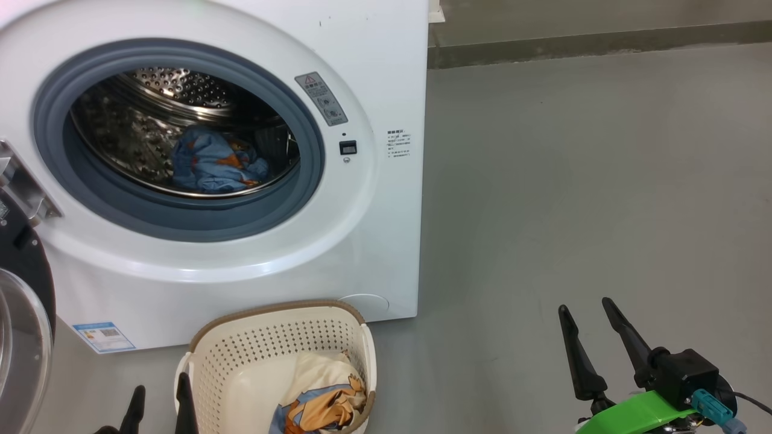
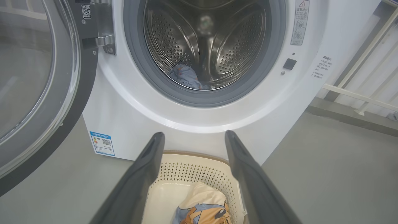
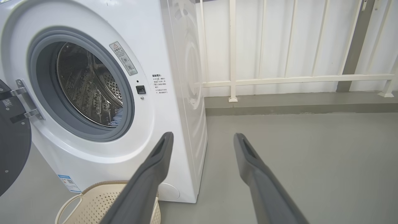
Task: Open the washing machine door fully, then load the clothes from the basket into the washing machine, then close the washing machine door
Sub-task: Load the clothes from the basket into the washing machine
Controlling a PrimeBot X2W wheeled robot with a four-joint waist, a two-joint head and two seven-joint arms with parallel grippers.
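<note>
Big white washing machine [image 1: 374,72] on the floor, drum mouth uncovered. Round washing machine door [image 2: 37,87] swung wide on its hinge to the left of the opening; first step judged done. Small basket [image 1: 271,337] on the floor just in front of the machine, below the opening. Of the clothes, blue printed garment [image 1: 211,160] already lying in the drum; cream and orange-tan printed cloth [image 1: 325,392] left in the basket, whether one piece or two not clear. Empty left jaws spread wide, poised just beside and above the basket. Empty right jaws likewise released, over bare floor well apart from it. Remaining, by the look: rest of the loading, then closing the door.
</note>
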